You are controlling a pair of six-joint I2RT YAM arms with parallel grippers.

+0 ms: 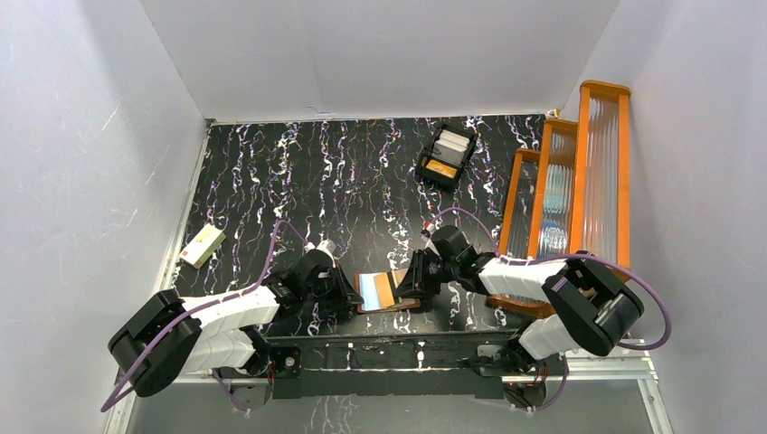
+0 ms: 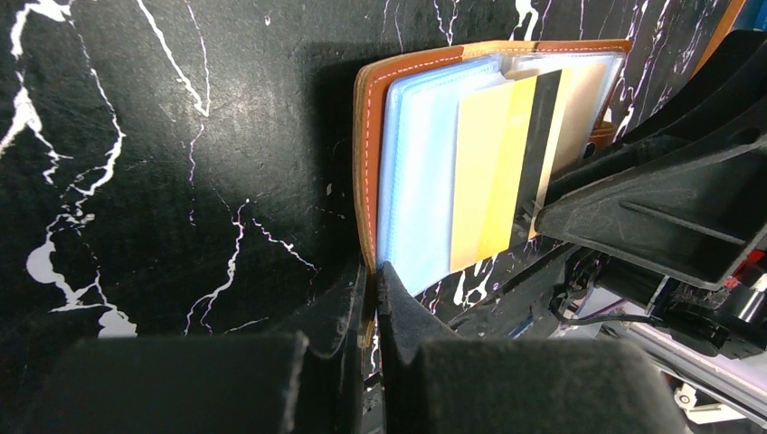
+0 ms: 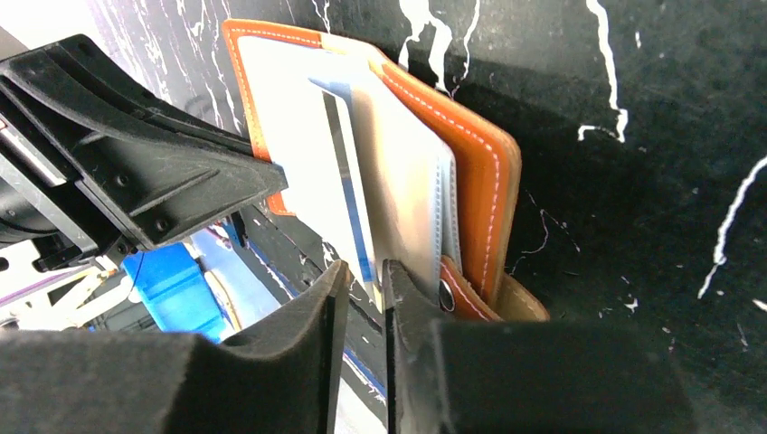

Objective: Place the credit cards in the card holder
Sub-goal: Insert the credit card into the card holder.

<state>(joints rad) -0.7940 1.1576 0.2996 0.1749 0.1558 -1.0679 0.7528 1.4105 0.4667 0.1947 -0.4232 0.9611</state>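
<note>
- Left claw [image 1: 348, 294] and right claw [image 1: 409, 278], top view: both forearms are reaching low and inward, meeting at the open card holder [image 1: 384, 291], which is lying on the black marbled table [image 1: 317, 181] between white walls [image 1: 90, 136].
- Left wrist view: the left claw [image 2: 373, 271] is clamping shut on the card holder [image 2: 366, 136] at its orange edge; a yellow card [image 2: 493, 172] is lying across the pale pockets.
- Right wrist view: the right claw [image 3: 366, 271] is standing slightly apart, with the edge of a pale card [image 3: 398, 181] sitting between its jaws.
</note>
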